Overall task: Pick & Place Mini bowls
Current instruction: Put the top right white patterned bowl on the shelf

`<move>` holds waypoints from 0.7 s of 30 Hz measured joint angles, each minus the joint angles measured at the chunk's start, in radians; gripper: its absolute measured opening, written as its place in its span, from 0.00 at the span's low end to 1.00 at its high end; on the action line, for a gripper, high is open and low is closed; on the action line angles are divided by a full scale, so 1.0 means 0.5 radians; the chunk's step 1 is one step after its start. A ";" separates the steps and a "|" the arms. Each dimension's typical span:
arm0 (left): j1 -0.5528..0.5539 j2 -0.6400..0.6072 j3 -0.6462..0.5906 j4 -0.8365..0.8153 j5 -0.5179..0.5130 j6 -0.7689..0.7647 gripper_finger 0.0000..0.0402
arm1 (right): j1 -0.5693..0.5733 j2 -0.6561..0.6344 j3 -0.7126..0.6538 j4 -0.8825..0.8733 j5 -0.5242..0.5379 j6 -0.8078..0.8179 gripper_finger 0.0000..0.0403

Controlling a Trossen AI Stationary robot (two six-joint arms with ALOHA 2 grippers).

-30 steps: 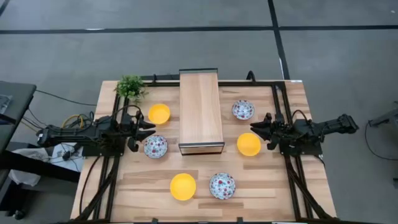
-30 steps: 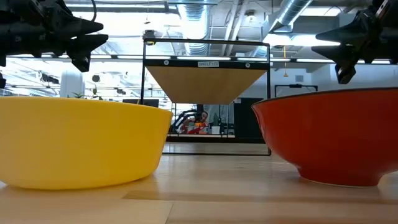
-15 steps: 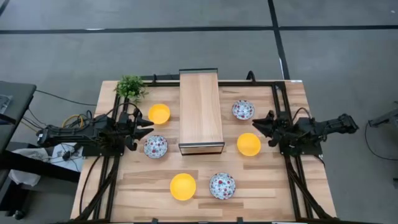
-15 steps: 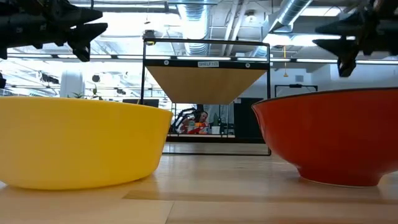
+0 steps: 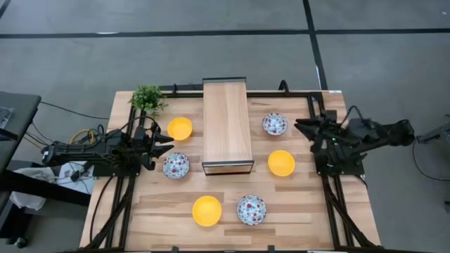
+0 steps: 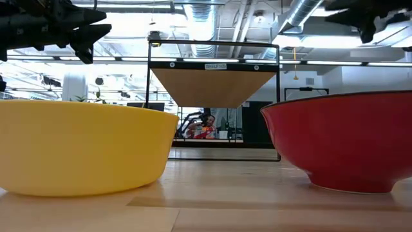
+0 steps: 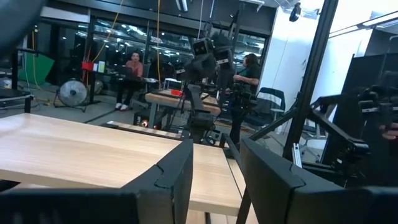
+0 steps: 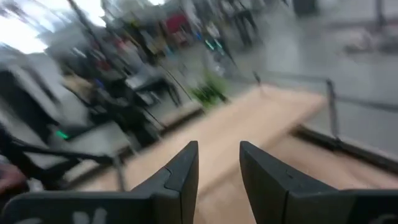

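Six bowls sat loose on the table, none picked yet, so this looked like the approach step. Yellow bowls: one left of the shelf, one right of it, one near the front edge. Floral bowls: one left of the shelf, one right of it, one at the front beside the yellow. Left gripper hovered between the left yellow and left floral bowls, fingers spread, holding nothing. Right gripper was raised, just beside the right floral bowl, fingers apart with a gap between them, empty; the wrist view was blurred. Plant at the back left corner, not part of the task. Likely next: right gripper drops onto the floral bowl's rim, one finger inside and one outside, then closes. The rim is thin and curved, so it could slip or tip.
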 joint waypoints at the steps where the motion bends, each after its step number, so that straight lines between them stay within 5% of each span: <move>1: 0.000 0.000 0.000 0.000 0.000 0.000 0.33 | 0.000 0.086 0.067 -0.138 0.027 0.109 0.26; 10: 0.000 0.000 0.001 0.000 -0.001 -0.001 0.33 | -0.157 0.791 0.537 -1.144 0.033 1.183 0.26; 17: 0.000 0.000 0.001 0.000 -0.001 -0.015 0.33 | -0.585 1.170 0.730 -1.439 0.019 1.478 0.26; 21: 0.000 0.000 0.001 0.001 0.000 -0.039 0.33 | -0.917 1.297 0.755 -1.438 -0.259 1.459 0.26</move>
